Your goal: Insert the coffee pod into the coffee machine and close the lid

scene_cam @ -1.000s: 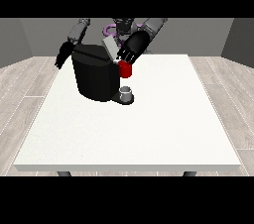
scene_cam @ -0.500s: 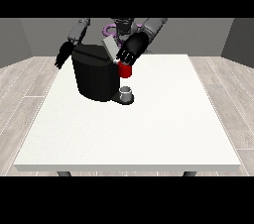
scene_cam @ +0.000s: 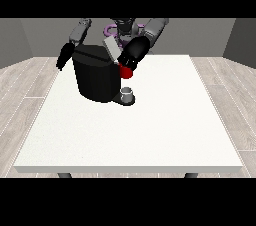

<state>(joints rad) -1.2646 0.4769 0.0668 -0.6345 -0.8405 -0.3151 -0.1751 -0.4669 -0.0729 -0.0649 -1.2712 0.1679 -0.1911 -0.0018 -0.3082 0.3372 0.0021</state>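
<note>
Hovering over the coffee machine, the hand at the view's right has fingers I cannot tell. By my guess, the raised lid is light and stiff; push its top edge.

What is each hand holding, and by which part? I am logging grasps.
It cannot be told. The hand at the view's right is at the coffee machine's top, by a red thing at the machine. The other hand hangs beside it.

The coffee machine is placed on the table, towards its far left part as seen from the front. A small cup is set just before the machine's right side. Above the cup, the hand at the view's right is positioned against the machine's upper right. The hand at the view's left is located beside the machine's upper left.
</note>
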